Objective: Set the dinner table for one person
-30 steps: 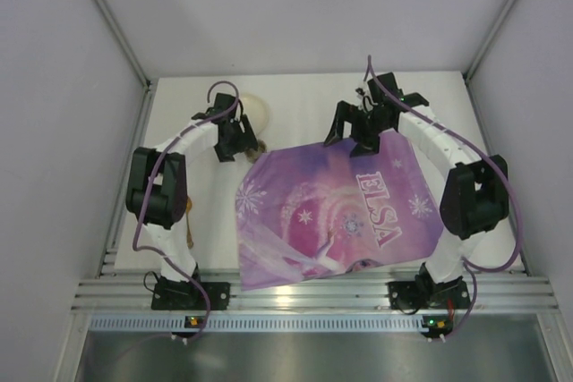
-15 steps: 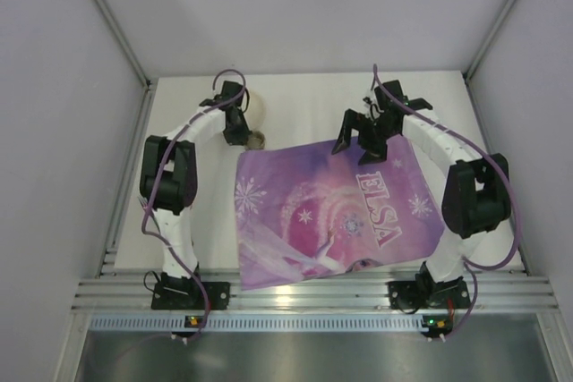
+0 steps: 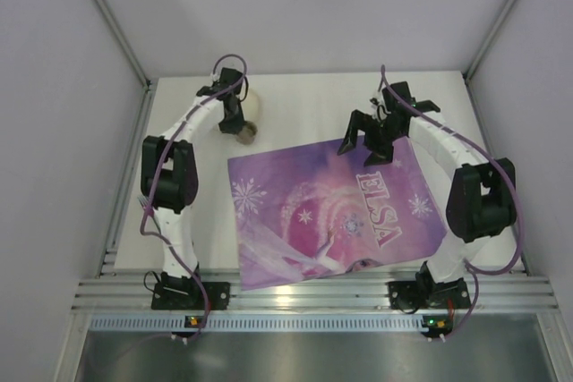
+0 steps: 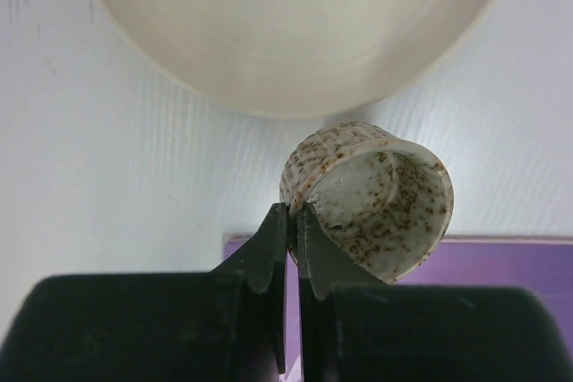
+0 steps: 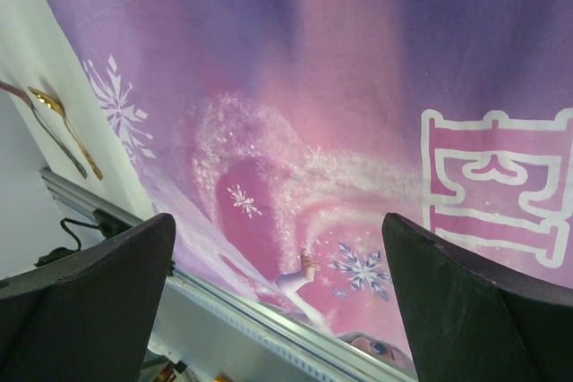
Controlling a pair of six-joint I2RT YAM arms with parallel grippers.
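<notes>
White dinner table [image 3: 304,100] runs left-right; left pincer [image 4: 292,210] pinches speckled cup [image 4: 376,199], right pincer [image 5: 277,221] gapes.

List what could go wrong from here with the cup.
The left gripper pinches the speckled cup only by its wall near the rim, with just its tips; the cup could twist or slip out when lifted. The plate lies close behind the cup, so a swinging cup might strike it.

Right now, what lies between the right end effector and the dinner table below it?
Only the purple ELSA placemat, spread on the dinner table; the right wrist view shows it.
</notes>
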